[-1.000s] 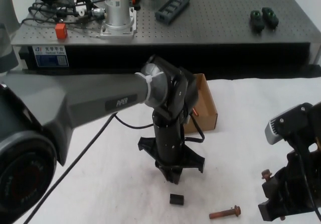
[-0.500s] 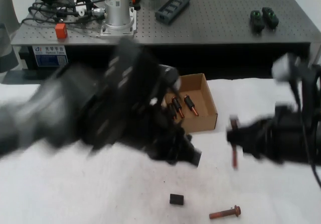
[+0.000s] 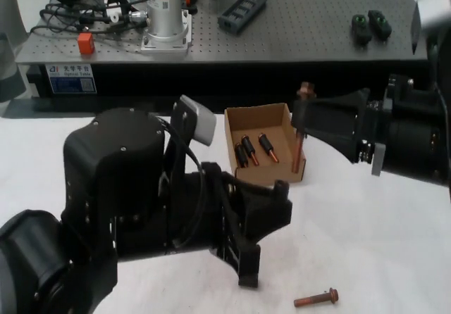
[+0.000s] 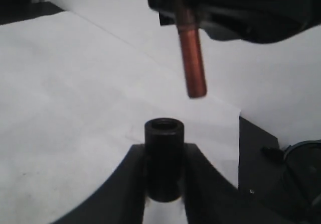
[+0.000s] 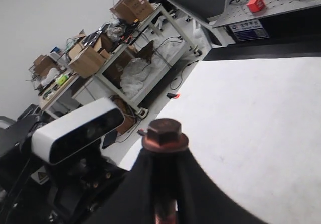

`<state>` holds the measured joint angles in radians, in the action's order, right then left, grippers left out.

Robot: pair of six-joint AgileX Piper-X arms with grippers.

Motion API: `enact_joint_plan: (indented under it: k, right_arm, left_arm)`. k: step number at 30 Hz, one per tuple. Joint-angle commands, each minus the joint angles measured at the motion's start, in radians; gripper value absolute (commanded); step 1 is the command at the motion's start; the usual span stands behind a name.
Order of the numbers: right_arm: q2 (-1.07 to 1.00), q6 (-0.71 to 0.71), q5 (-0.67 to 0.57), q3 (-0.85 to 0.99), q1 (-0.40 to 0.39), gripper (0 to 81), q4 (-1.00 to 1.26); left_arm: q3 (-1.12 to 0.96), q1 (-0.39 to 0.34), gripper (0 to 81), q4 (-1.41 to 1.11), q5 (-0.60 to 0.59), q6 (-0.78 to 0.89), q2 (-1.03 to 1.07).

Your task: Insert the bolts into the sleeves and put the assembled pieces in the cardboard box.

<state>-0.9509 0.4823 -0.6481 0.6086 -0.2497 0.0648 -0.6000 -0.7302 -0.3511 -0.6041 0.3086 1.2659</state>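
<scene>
In the left wrist view my left gripper (image 4: 164,158) is shut on a short black sleeve (image 4: 164,148), held upright with its bore facing up. Just above it and slightly to one side hangs a copper bolt (image 4: 192,58), shaft down, not touching the sleeve. My right gripper (image 3: 304,113) is shut on that bolt (image 3: 302,152) beside the cardboard box (image 3: 282,170). In the right wrist view the bolt's hex head (image 5: 164,132) sits above the fingers (image 5: 138,184). The box holds three assembled pieces (image 3: 254,150). The left arm (image 3: 141,187) lies low at the front left.
A second copper bolt (image 3: 317,298) lies loose on the white cloth (image 3: 394,243) at the front. Behind the cloth stands a metal breadboard bench (image 3: 310,25) with cables, a black tray (image 3: 243,9) and two dark parts (image 3: 371,25). The cloth to the front right is open.
The right gripper has risen from the front right to beside the box with the bolt. The left arm has swung down and left; the loose sleeve on the cloth is now covered by it.
</scene>
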Motion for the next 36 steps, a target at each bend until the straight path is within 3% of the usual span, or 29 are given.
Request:
enact_joint_plan:
  k: [1,11,15,36]
  right_arm:
    - [0.0,-0.008,-0.047,0.003,0.003,3.8,0.022]
    - [0.0,-0.008,-0.074,0.003,0.003,3.8,0.008]
    - [0.012,-0.008,-0.113,0.003,0.003,3.8,0.023]
    - [0.038,-0.057,-0.064,-0.015,0.003,3.8,0.036]
  left_arm:
    - [-0.002,-0.003,0.6,-0.087,-0.013,0.032,-0.012]
    - [-0.002,-0.003,0.6,-0.1,-0.117,0.051,-0.012]
    - [-0.002,-0.003,0.6,-0.076,-0.09,0.057,-0.012]
    - [-0.004,-0.003,0.6,-0.123,-0.208,0.075,-0.012]
